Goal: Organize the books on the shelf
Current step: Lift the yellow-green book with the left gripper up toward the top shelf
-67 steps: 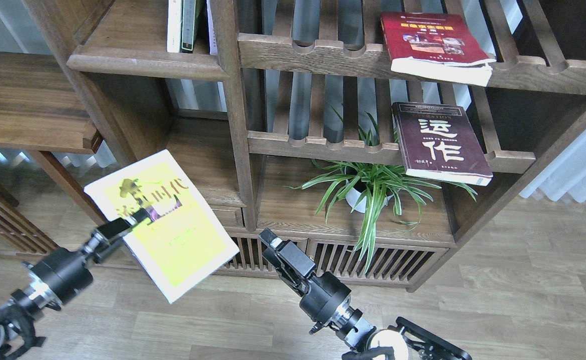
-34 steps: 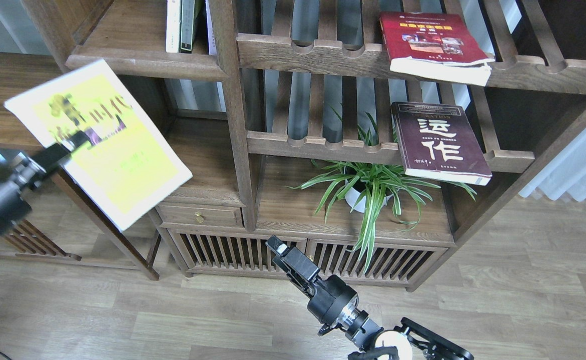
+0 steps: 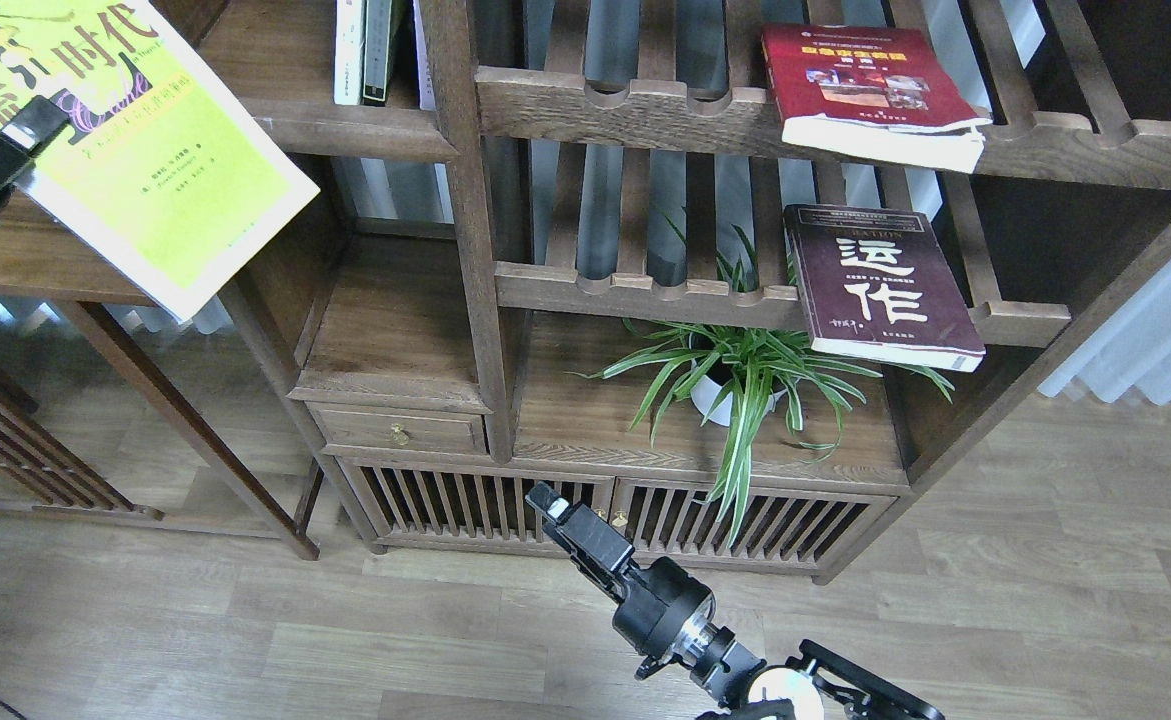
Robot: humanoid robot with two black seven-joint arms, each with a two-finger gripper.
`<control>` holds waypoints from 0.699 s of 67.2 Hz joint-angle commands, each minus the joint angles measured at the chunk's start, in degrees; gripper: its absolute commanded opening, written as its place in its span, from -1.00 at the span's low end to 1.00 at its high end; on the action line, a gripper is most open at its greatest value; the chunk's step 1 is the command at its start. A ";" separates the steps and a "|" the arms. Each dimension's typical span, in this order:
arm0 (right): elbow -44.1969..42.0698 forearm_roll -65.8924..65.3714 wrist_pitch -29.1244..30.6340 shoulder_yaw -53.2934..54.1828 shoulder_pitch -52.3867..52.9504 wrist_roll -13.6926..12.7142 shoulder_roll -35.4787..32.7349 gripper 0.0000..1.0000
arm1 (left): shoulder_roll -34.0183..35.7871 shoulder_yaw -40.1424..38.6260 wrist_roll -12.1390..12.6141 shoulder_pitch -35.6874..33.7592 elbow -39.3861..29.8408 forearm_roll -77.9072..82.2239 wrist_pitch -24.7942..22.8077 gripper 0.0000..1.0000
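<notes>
My left gripper point(image 3: 30, 125) is shut on the yellow-green book point(image 3: 160, 170) and holds it tilted at the upper left, in front of the dark-brown shelf board point(image 3: 345, 130). The red book point(image 3: 870, 85) lies on the upper slatted rack at the right. The maroon book point(image 3: 880, 285) lies on the lower slatted rack below it. My right gripper point(image 3: 545, 500) hangs low in front of the slatted-door cabinet, holding nothing; its fingers cannot be told apart.
Thin white and dark-green upright books point(image 3: 365, 50) stand on the shelf board. A potted spider plant point(image 3: 735, 375) sits under the lower rack. A side table point(image 3: 45, 260) stands at the left. A small drawer point(image 3: 400, 432) is closed.
My left gripper has lifted the yellow-green book up and to the left. The right arm has barely moved.
</notes>
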 commanded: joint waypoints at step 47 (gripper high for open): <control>0.08 -0.91 0.00 0.20 0.00 0.10 0.00 0.97 | -11.90 -6.83 -1.16 -11.13 4.98 17.17 0.00 -0.91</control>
